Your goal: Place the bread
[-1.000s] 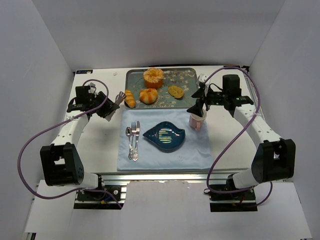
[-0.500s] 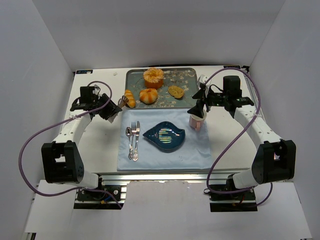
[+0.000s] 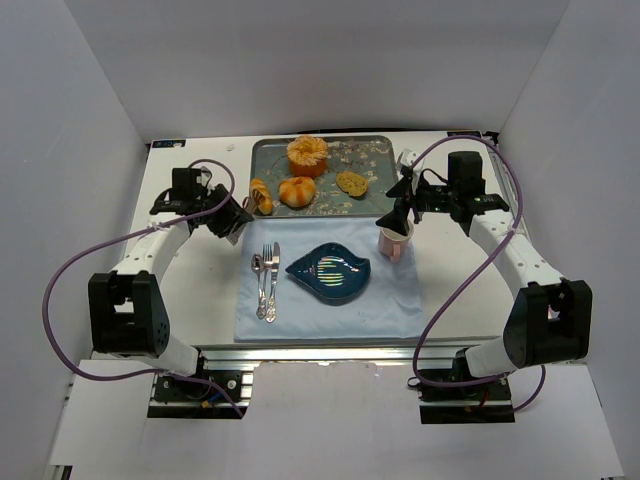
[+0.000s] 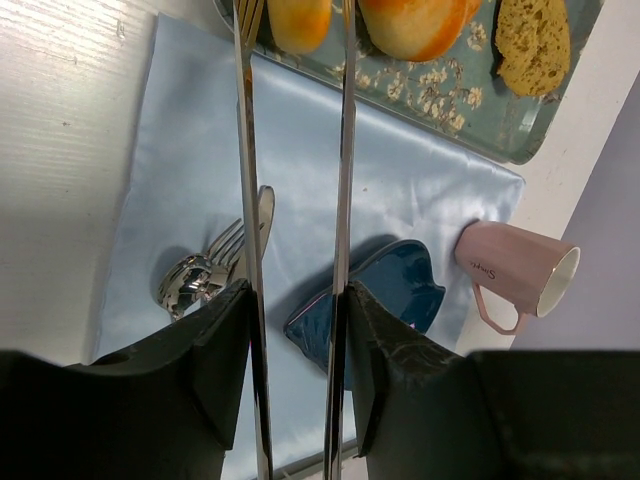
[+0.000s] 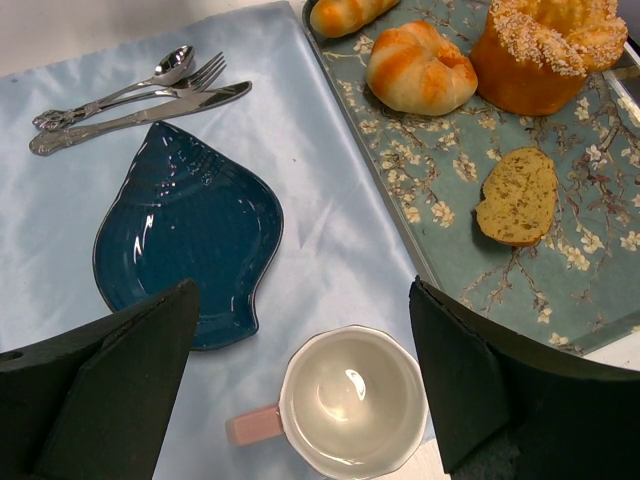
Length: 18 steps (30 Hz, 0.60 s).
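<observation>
Bread target is the long roll [image 4: 300, 18], lying at the left end of the floral tray [image 3: 368, 155] at the far centre of the table. It's on the tray surface, not lifted.

Left gripper [image 4: 297, 295] is clamped partway closed on a pair of metal tongs [image 4: 343, 150] and has nothing else in hand. In the left wrist view the two tong arms run out from the fingers and straddle the roll, one arm on each side. I can't tell whether the tips are actually pinching it or only sitting beside it.

Right gripper [image 5: 302, 300] is wide open and empty, hanging above the pink mug [image 5: 352, 400]. No contact with the mug as far as I can see.

Other items on the tray:
- round striped bun [image 5: 420, 68], just right of the roll
- ring-shaped loaf [image 5: 545, 50], far of the bun
- single bread slice [image 5: 518, 195], further right, apart from the rest

Near of the tray is a light blue cloth [image 5: 310, 170]. The dark blue shell-shaped plate [image 5: 185, 230] sits around its centre with nothing on it. The spoon [image 5: 178, 57], fork [image 5: 205, 72] and knife [image 5: 215, 95] lie side by side on the cloth, just left of the plate. The mug stands upright at the cloth's far right corner, right of the plate.
</observation>
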Motion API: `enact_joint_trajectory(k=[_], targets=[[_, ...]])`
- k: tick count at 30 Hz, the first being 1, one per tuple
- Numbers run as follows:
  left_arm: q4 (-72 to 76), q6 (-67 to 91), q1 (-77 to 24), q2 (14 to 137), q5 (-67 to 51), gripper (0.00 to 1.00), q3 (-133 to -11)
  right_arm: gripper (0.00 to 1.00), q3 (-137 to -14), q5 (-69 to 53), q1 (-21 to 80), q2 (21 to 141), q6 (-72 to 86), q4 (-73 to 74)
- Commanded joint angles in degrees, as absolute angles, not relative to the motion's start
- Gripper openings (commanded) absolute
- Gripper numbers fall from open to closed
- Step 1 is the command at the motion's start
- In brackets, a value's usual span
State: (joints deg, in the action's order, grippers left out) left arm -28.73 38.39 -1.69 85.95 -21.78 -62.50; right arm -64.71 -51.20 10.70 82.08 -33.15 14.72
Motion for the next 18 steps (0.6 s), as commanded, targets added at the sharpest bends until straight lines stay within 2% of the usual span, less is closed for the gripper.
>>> enact_joint_trajectory(k=[1,18], targets=[[-27.6,37.97,-2.02,85.95,-22.06,0.51,-64.51,0.89,-64.6,-52.91,10.37,80.42,-32.7,13.01],[-26.81,37.79,-2.55,87.8,-22.41,0.52,-64.25,0.89,-64.6,-53.44,10.2,80.51,-32.61,13.01]])
